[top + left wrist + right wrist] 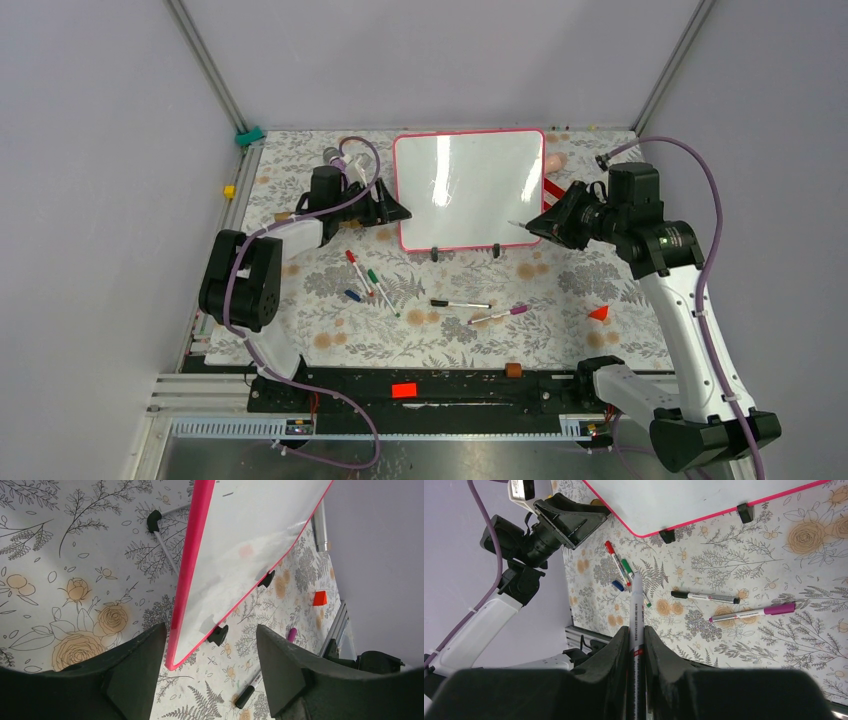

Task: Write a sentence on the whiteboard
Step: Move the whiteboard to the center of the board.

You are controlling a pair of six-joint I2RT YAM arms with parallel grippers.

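**Pen at the board, brace not yet closed**

Top view: The whiteboard point(470, 190) stands tilted on its black clip feet point(434, 254). The left pincer point(392, 210) is at the board's left rim. The right pincer point(545, 225) comes in from the opposite side, gripping a marker point(522, 224). The marker tip lies over the board's lower right area. Whether the tip is touching cannot be told from here.

Left wrist view: The left pincer point(210, 632) is spread wide. The whiteboard point(235, 555) has its lower corner and pink rim between the two fingers point(135, 665), and neither finger clearly presses on it. One of the clip feet point(218, 634) sits just ahead of the gap.

Right wrist view: The right pincer point(636, 632) is clamped narrowly on the marker point(637, 600), which projects straight forward. The whiteboard point(704, 497) lies ahead and to the right of the tip. The loose pens point(706, 597) lie on the cloth to the left and right of the tip. Whether the marker is capped cannot be told.

Assessment: Writing is about to start, and the board shows no ink. I recommend the following:
- Close the left fingers on the rim before any stroke, because a propped board is likely to slide or tip under push.
- Keep pen pressure light and roughly square to the surface.
- Begin high and towards the left pincer, to leave room for the sentence.
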